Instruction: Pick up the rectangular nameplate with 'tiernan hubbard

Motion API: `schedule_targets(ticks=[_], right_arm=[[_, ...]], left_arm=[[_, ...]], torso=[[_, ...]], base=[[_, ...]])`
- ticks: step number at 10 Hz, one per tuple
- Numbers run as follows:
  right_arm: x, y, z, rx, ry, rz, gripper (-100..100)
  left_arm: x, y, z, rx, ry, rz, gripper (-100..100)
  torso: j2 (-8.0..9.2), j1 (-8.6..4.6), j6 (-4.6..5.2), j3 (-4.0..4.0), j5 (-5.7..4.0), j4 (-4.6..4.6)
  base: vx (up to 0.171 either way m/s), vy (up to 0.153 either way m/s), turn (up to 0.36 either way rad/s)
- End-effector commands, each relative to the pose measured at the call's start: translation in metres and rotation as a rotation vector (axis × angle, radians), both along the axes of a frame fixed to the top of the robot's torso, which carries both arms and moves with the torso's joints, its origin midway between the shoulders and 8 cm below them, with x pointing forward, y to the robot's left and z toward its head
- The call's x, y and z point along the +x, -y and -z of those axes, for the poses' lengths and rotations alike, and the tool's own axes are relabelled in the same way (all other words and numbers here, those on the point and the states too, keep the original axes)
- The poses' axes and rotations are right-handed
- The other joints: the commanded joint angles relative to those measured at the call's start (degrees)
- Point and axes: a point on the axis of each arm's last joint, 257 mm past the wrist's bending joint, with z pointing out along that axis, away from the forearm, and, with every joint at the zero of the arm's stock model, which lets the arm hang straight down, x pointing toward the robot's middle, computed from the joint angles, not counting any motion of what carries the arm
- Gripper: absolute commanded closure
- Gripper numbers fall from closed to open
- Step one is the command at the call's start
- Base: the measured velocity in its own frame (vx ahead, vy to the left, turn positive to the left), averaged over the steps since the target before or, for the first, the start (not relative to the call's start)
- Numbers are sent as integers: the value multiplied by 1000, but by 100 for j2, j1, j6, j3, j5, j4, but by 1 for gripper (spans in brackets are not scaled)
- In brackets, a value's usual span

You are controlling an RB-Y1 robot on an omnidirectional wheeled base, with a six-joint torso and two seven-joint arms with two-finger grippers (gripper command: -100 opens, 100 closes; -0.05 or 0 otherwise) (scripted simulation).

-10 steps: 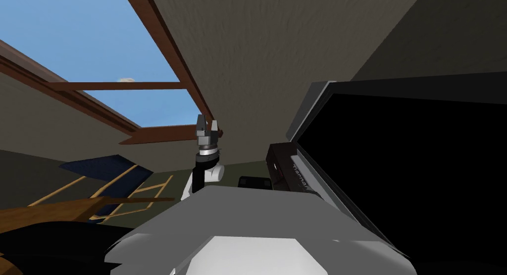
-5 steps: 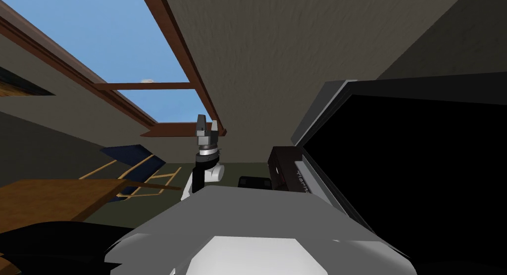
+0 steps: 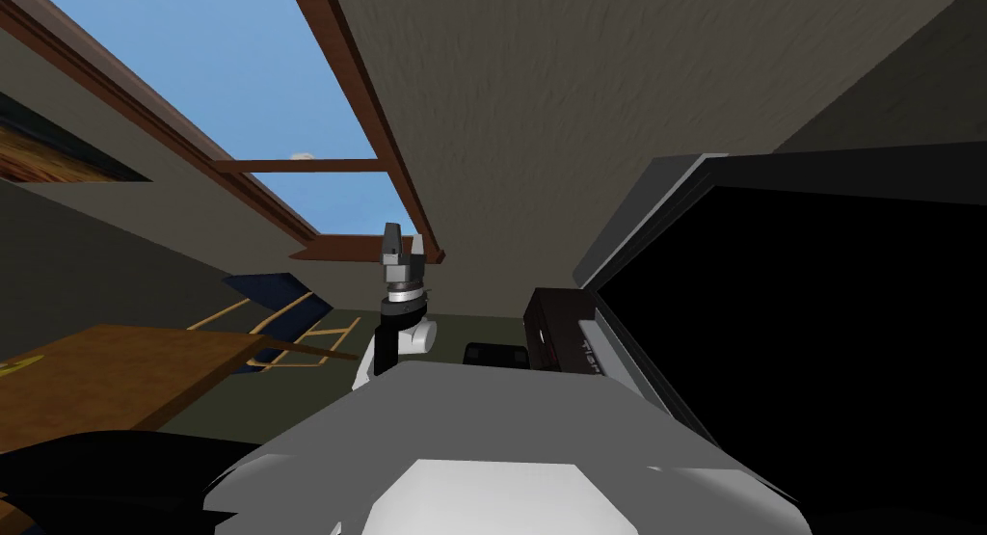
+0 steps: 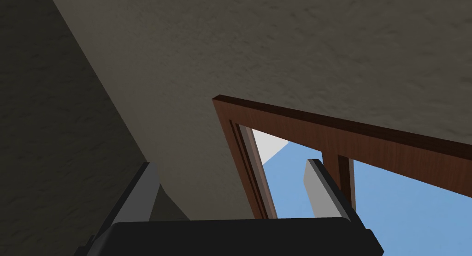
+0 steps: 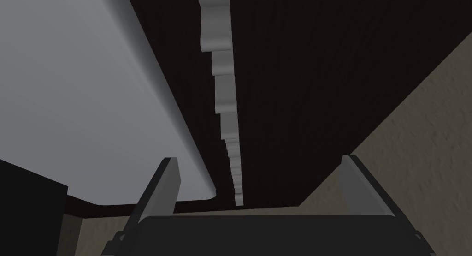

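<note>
Dark nameplate stays ahead of my wide right claw though I have turned slightly; left claw wide too, grasp pending.

A brown-framed window shows blue sky, set in a grey-brown wall. Below it a blue-and-wood chair stands just beside a wooden table — both well apart from a large black screen with a grey edge.

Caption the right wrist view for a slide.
Open right gripper faces the dark nameplate with raised light grey letters, beside a pale grey panel.
</note>
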Motion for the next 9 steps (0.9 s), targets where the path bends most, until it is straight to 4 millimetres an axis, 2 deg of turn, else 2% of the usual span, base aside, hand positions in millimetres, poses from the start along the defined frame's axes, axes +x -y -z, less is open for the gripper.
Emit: schedule_targets(ticks=[1,2,4,5,6,9], right_arm=[[0,0,0,0,0,0,0],[3,-1,9,-3,1,12,-100],[6,-2,16,-4,1,21,-100],[6,-1,12,-3,2,18,-100],[6,-1,13,-4,2,18,100],[6,-1,13,-4,2,18,100]], left_arm=[[0,0,0,0,0,0,0],[0,0,0,0,0,0,0],[0,0,0,0,0,0,0],[0,0,0,0,0,0,0],[0,0,0,0,0,0,0],[0,0,0,0,0,0,0]], torso=[[0,0,0,0,0,0],[3,-1,0,2,0,1],[4,-3,-1,3,-1,1],[5,-3,-1,3,-1,1],[5,-3,1,3,-1,1],[6,-2,0,3,-1,1]], base=[[0,0,0],[-1,3,101],[-1,0,62],[0,0,0],[0,0,0],[0,0,0]])
